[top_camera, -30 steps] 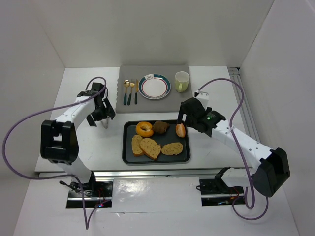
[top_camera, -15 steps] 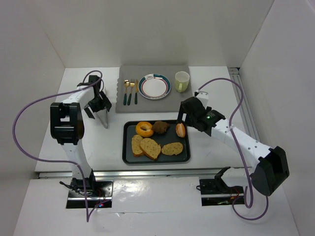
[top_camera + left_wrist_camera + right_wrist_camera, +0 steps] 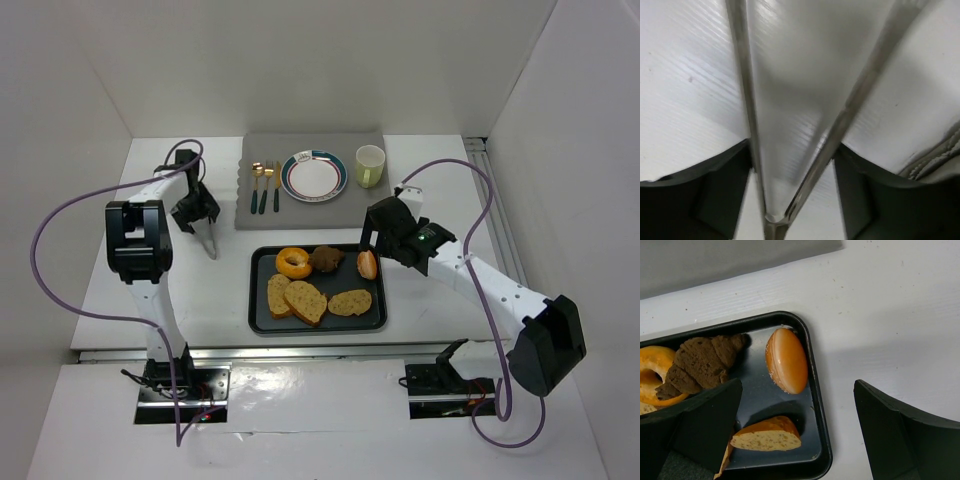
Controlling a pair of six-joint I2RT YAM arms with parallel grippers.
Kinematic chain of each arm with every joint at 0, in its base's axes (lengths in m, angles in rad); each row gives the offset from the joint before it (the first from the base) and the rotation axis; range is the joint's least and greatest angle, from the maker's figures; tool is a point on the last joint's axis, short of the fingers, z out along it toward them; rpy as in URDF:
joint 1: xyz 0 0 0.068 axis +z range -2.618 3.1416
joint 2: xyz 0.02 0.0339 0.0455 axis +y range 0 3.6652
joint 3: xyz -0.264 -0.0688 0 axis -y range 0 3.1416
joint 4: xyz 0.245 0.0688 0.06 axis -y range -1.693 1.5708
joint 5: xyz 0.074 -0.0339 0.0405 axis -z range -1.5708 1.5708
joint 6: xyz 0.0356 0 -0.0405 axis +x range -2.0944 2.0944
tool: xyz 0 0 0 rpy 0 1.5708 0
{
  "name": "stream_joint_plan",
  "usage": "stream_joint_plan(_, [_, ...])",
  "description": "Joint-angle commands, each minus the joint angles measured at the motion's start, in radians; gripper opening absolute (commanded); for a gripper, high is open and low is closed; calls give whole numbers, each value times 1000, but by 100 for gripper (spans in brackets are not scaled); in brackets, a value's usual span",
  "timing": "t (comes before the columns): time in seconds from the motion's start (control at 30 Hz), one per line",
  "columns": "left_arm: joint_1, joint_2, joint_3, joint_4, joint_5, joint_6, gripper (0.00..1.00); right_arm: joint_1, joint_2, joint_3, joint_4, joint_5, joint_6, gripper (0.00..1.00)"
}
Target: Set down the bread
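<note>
The left fingers point(image 3: 695, 200) are closing around a pair of metal tongs point(image 3: 746, 100) near its hinge, above the bench point(image 3: 200, 290) and left of the tray point(image 3: 378, 318). The right fingers point(image 3: 695, 420) stand wide apart over the tray's right edge, above a bun point(image 3: 786, 360). The bread point(image 3: 305, 300) lies in the tray.

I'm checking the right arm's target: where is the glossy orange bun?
In the top view the bun lies at the right edge of the dark tray, just right of the brown croissant.

Lighting is bright, even and overhead. The tray point(image 3: 757, 390) casts a soft shadow. The tongs point(image 3: 858, 95) show glare; the left wrist view is blurred.
</note>
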Motion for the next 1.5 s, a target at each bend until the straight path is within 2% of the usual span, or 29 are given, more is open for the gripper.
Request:
stream_joint_plan(0.0, [13, 25, 24, 12, 9, 23, 72, -6, 12, 19, 34, 16, -10, 100])
stream_joint_plan(0.03, [13, -6, 36, 12, 9, 34, 59, -6, 12, 19, 34, 30, -10, 100])
stream_joint_plan(0.13, [13, -90, 48, 0, 9, 61, 42, -6, 12, 50, 24, 41, -28, 100])
stream_joint_plan(0.3, [4, -276, 45, -18, 35, 149, 32, -6, 12, 60, 34, 41, -29, 100])
stream_joint_plan(0.47, [-96, -469, -57, -28, 145, 215, 24, -6, 2, 69, 34, 41, -29, 100])
stream_joint_plan(0.6, [-255, -615, -168, -61, 136, 235, 24, -15, -7, 69, 23, 50, -29, 100])
stream_joint_plan(0.73, [-485, -765, -280, -84, 121, 183, 27, -15, -39, 108, -26, 91, -29, 100])
stream_joint_plan(0.9, [-697, -822, -280, -187, 134, 160, 28, -25, -80, 172, -87, 142, -48, 100])
stream_joint_plan(1.0, [-823, -840, -280, -221, 156, 204, 28, -34, -122, 206, -132, 183, -58, 100])
stream_joint_plan(1.13, [-917, -850, -280, -253, 249, 282, 32, -34, -151, 235, -175, 229, -58, 100])
stream_joint_plan(1.2, [-927, -859, -280, -253, 277, 315, 40, -34, -165, 247, -199, 238, -58, 100])
stream_joint_plan(1.37, [-949, -859, -289, -218, 351, 347, 51, -34, -214, 247, -199, 238, -58, 100])
stream_joint_plan(1.47, [-960, -813, -289, -187, 360, 356, 59, -34, -214, 238, -199, 238, -58, 100])
